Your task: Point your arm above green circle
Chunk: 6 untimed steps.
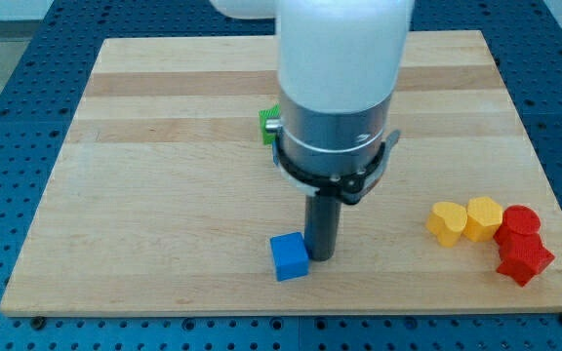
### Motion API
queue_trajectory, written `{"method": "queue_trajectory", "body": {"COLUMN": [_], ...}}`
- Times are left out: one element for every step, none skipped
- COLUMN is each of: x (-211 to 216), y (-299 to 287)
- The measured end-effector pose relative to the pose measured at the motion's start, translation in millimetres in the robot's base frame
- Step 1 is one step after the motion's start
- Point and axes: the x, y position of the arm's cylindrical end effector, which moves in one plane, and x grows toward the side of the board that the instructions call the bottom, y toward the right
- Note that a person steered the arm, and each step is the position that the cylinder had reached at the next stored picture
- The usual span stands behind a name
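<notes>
Down near the view's bottom, my tip [321, 256] rests on the wooden board [164, 195], just beside the right edge of a blue cube [289, 257]; we cannot tell whether the two actually touch. Our rod has no jaws to spread or press together, and it pinches nothing. Its wide white and grey body fills the view's top centre and hides much of what lies behind it.

We see the green block [268, 124] only as a small bright green sliver poking out at the left side of that body, above the board's middle. Its shape cannot be made out from so little, so we cannot confirm it as a circle. It sits well apart from my tip, toward the view's top.

At the view's right lie four more blocks in a tight cluster: two yellow blocks [465, 220] side by side, touching, and two red blocks [522, 244] just to their right, one above the other.
</notes>
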Motion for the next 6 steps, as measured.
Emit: {"method": "queue_trajectory", "body": {"x": [2.2, -22.2, -97.9, -176.7, -224.5, -232.2], "y": [-2.6, 19.6, 45.9, 46.9, 34.7, 11.2]}}
